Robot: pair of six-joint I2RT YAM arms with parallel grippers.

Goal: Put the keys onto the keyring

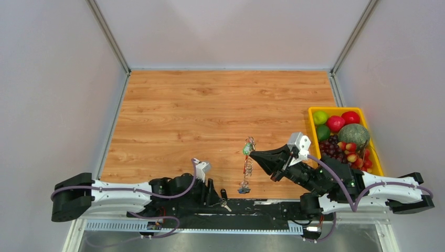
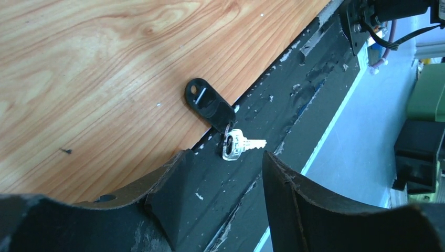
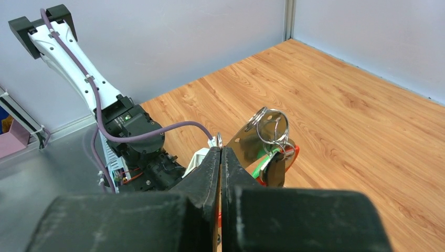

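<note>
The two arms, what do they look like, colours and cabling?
Both the left arm and right arm have white shells, black joints and a purple cable running along them. A white camera block sits at each wrist. The left gripper and right gripper are matte black, their fingers scuffed.

Wooden tabletop (image 1: 210, 115): light oak grain, matte finish. Enclosed on three sides by plain pale grey walls: rear wall (image 1: 231, 31), left wall (image 1: 47, 94), right wall (image 1: 404, 63). Joined at rear corners by slim aluminium posts (image 1: 108, 35). Bordered along near edge by black strip (image 2: 294, 121), scuffed, flecked with white chips. Followed below by grey metal ledge (image 1: 210, 241). Yellow tray (image 1: 310, 118) of mixed fruit set at right edge, against right wall. Lit evenly from above; soft, faint shadows only.
</note>
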